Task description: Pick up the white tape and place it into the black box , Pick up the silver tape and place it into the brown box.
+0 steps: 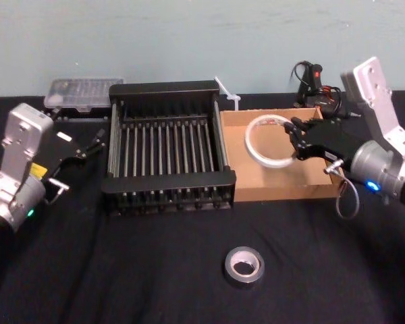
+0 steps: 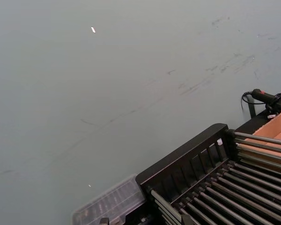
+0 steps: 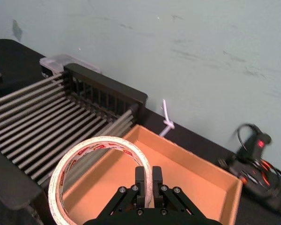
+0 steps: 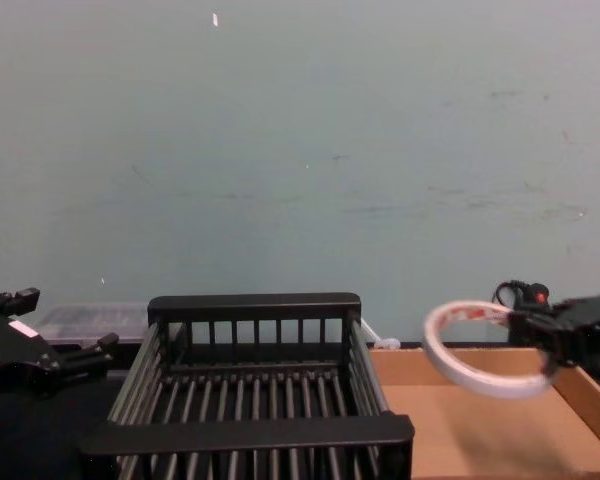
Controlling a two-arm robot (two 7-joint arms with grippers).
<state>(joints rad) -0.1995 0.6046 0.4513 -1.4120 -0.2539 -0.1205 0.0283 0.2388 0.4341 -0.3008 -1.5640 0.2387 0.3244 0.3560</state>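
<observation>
Neither tape is boxed yet: the right end effector (image 1: 298, 143) grips the white tape (image 1: 268, 140) aloft over the brown box (image 1: 310, 182), beside the black box (image 1: 167, 181), while the silver tape (image 1: 244, 266) lies on the bench (image 1: 121, 270) and the left end effector (image 1: 81, 152) idles open.

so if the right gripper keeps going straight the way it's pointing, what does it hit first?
Probably the black slatted basket. The right gripper, shut on the thin white tape ring, points left over the tan cardboard tray toward the basket's near wall; height is unclear, so it may pass above the rim.
</observation>
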